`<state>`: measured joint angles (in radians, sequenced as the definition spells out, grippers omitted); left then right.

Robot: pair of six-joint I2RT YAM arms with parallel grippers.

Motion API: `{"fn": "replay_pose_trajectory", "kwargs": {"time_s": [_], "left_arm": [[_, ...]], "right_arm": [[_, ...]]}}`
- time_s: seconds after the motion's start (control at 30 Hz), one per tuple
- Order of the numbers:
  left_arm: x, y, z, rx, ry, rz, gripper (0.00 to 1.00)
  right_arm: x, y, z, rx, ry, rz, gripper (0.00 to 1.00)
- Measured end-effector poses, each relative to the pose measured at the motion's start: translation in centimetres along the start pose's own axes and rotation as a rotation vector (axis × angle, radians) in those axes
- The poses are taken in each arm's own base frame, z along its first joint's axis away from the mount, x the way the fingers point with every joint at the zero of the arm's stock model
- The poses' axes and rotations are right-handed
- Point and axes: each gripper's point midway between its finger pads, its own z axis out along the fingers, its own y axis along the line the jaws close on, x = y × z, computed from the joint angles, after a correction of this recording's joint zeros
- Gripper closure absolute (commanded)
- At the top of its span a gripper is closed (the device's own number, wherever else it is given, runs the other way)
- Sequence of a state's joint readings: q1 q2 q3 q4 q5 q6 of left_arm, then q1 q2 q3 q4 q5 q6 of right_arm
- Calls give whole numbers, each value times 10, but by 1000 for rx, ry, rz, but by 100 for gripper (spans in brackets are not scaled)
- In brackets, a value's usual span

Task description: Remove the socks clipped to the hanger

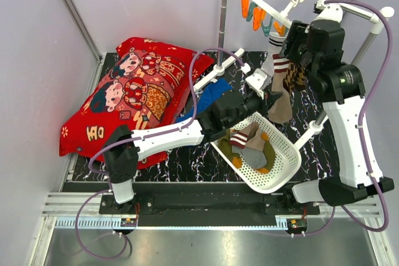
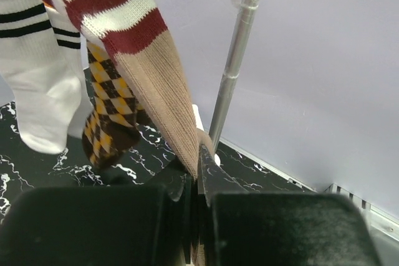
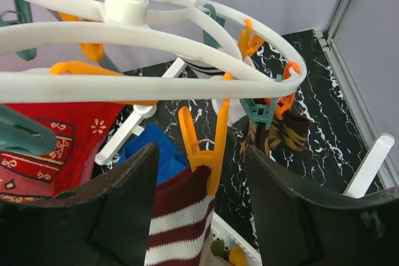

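The white ring hanger (image 1: 282, 15) hangs from the rail by its hook. A tan sock with maroon and white bands (image 1: 282, 101), a white sock with dark bands (image 1: 272, 51) and a brown checked sock (image 1: 298, 78) hang from it. My left gripper (image 1: 268, 99) is shut on the tan sock's lower end (image 2: 156, 79), next to the checked sock (image 2: 109, 110) and white sock (image 2: 34, 85). My right gripper (image 3: 199, 154) is open under the ring (image 3: 156, 35), one jaw on each side of the orange peg (image 3: 209, 147) that clips the maroon cuff (image 3: 181, 216).
A white perforated basket (image 1: 288, 160) below holds several loose socks (image 1: 252, 151). A blue cloth (image 1: 209, 96) and a red pillow (image 1: 131, 88) lie to the left. The rack's metal pole (image 1: 223, 17) and white feet (image 1: 221, 70) stand close by.
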<state>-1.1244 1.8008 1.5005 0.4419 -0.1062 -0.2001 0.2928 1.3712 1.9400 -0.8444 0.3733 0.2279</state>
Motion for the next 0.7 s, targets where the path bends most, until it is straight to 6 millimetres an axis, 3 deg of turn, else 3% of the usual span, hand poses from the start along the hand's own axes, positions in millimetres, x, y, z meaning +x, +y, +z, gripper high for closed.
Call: {"fn": "replay_pose_trajectory", "kwargs": {"time_s": [0.17, 0.47, 0.7], "left_arm": [[-2, 1, 1, -3, -4, 11, 100], [-10, -4, 3, 5, -18, 14, 100], [-3, -5, 6, 4, -7, 18, 100]], "right_arm": [[8, 1, 13, 15, 35, -18, 39], [-1, -5, 14, 52, 9, -34, 45], [0, -10, 20, 88, 8, -47, 50]]}}
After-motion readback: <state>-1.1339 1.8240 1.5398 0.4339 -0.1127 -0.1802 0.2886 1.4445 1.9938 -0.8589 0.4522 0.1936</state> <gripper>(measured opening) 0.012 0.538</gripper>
